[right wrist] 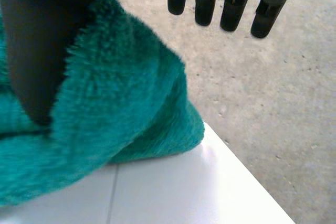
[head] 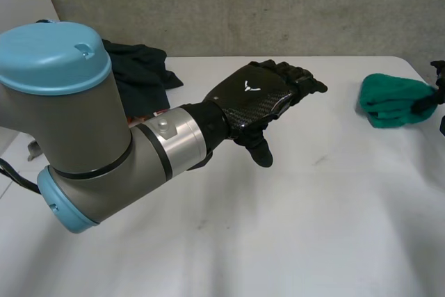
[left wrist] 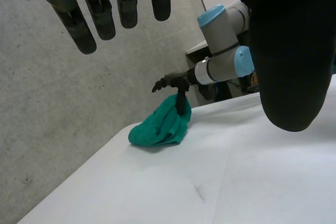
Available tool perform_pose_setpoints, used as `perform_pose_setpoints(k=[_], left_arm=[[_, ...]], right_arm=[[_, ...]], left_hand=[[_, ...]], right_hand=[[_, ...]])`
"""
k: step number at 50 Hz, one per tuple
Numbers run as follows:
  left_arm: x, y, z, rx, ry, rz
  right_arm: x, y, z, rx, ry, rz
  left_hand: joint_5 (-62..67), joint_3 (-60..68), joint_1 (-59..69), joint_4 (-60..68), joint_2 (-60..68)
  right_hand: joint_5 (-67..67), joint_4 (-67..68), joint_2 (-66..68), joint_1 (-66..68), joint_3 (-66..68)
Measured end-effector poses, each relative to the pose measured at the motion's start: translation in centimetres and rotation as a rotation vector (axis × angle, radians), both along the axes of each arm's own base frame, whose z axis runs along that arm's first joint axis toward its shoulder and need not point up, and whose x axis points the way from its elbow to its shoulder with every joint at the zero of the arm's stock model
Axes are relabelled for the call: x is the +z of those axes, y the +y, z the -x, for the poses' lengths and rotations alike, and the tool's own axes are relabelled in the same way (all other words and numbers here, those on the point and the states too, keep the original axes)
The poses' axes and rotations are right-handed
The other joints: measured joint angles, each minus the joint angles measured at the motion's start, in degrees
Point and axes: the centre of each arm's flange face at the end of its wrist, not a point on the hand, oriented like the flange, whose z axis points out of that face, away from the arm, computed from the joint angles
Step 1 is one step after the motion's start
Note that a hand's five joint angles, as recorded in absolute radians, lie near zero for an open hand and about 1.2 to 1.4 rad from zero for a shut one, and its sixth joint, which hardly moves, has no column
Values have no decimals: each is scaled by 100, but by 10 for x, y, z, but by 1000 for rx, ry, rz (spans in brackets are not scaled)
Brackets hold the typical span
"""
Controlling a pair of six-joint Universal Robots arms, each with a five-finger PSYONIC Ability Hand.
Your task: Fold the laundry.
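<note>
- Grey concrete wall (head: 278, 5) stands behind a white worktop (head: 334, 227); you look down on the worktop from between the two arms.
- Locate the green towel (head: 391, 99) near the far right corner of the worktop. It lies in a thick, bunched bundle with rounded folds, just inside the right edge.
- Locate the right hand (head: 432, 99) at the right edge of the worktop, touching the side of the green towel nearest that edge.
- Check the right wrist view: the fingers (right wrist: 234, 3) are straight and side by side, clear of the pile, while the thumb (right wrist: 37, 51) rests straight against the fluffy top of the bundle. The hand is spread and pinches nothing.
- Confirm this in the left wrist view, where the right arm (left wrist: 226, 51) reaches in from beyond the worktop and one digit points down onto the towel.
- Locate the left hand (head: 250, 95) above the middle of the worktop, toward the far edge, well apart from the towel. It ends the left arm (head: 76, 123).
- Check the left wrist view: that hand's digits are straight, the thumb stands wide of the others, and nothing lies between them.
- Note the dark clothing (head: 139, 67) heaped at the far left corner of the worktop, partly hidden behind the left arm.
</note>
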Motion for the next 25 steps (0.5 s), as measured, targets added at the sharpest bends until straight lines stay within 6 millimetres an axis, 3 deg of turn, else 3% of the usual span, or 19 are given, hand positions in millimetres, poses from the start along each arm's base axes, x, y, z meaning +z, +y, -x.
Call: perform_pose_setpoints(k=[8, 12, 21, 25], left_arm=[[-1, 1, 0, -2, -3, -3], [-1, 1, 0, -1, -3, -3], [3, -4, -2, 33, 6, 11], [13, -20, -9, 131, 37, 55]], right_arm=[[15, 3, 32, -125, 162, -12], [24, 4, 33, -129, 259, -12], [71, 25, -2, -45, 425, 81], [103, 53, -32, 29, 513, 178]], left_hand=[[0, 0, 0, 0, 0], [0, 0, 0, 0, 0], [0, 0, 0, 0, 0], [0, 0, 0, 0, 0]], right_hand=[[-52, -136, -64, -9, -103], [-52, -136, -64, -9, -103], [-52, -136, -64, -9, -103], [-52, -136, -64, -9, -103]])
